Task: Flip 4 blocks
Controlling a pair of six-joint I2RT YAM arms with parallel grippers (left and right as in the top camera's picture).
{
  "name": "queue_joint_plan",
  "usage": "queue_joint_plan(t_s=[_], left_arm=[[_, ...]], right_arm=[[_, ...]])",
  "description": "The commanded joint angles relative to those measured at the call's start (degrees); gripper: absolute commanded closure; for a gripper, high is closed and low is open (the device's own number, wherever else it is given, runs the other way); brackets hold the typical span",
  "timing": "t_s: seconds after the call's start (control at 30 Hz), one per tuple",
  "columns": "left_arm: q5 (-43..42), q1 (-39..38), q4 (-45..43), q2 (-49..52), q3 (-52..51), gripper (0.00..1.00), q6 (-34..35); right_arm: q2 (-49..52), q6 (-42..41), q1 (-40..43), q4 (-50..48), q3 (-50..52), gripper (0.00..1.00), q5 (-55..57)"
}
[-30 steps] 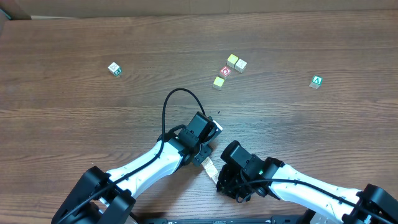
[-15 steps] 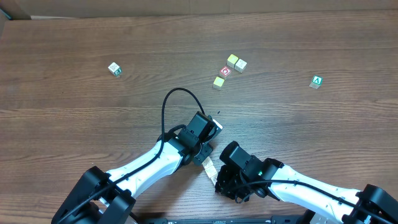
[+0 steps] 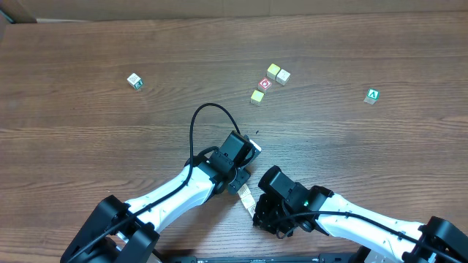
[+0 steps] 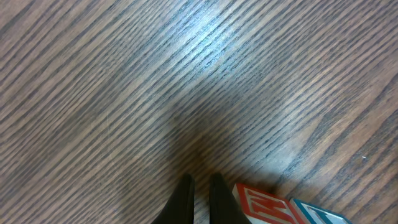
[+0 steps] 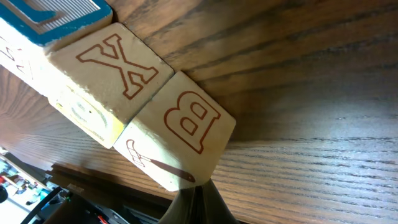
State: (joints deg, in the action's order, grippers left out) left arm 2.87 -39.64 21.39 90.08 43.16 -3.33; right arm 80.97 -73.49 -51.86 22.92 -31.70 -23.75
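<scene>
Left fingers (image 4: 185, 202): two dark tapered tips drawn almost together, with only a sliver between them. They hold nothing and sit over bare grain.
Right fingers (image 5: 194, 202): dark tips pressed into a single point, also holding nothing. They sit at the lower corner of a cream wooden cube with a red letter B (image 5: 186, 127); whether they touch it cannot be told.
Beside the B: a cream wooden cube with a red X (image 5: 112, 62) sits flush against it, and past that a blue-topped block (image 5: 56, 18) is cut off by the frame edge.
Left wrist corner: a red-faced block (image 4: 264, 204) and a blue-edged block (image 4: 317, 213) are both cropped, their markings unreadable.
Overhead only: this near row shows as a pale strip (image 3: 246, 197) between the two arms, mostly hidden by them.
Surface (image 3: 88, 146): brown wood with a strong straight grain and a soft sheen.
Task cubes: all far from both arms and seen only from overhead. A white cube with a green mark (image 3: 134, 80) lies alone at far left. A pale yellow-green cube (image 3: 273, 71) touches a cream cube (image 3: 283, 76), and a pale yellow cube (image 3: 257, 96) lies just below them.
Others: a cube with a red ring (image 3: 265, 84) sits within that cluster, and a green cube with a white A (image 3: 372, 96) lies well apart at the right.
</scene>
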Motion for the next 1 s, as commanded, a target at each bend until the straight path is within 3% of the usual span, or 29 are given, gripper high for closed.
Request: queue_joint_plan(t_s=[0.0, 0.3, 0.97], left_arm=[[-0.79, 0.31, 0.48, 0.57, -0.15, 0.96, 0.50], [-1.44, 4.39, -0.33, 0.57, -0.15, 0.96, -0.02], [-2.99, 4.35, -0.61, 0.57, -0.15, 0.96, -0.98]], right_arm=[[0.24, -0.31, 0.00, -1.20, -0.13, 0.96, 1.81], [0.24, -0.28, 0.00, -1.20, -0.13, 0.96, 2.03], [5.05, -0.28, 0.00, -4.87, -0.13, 0.96, 0.76]])
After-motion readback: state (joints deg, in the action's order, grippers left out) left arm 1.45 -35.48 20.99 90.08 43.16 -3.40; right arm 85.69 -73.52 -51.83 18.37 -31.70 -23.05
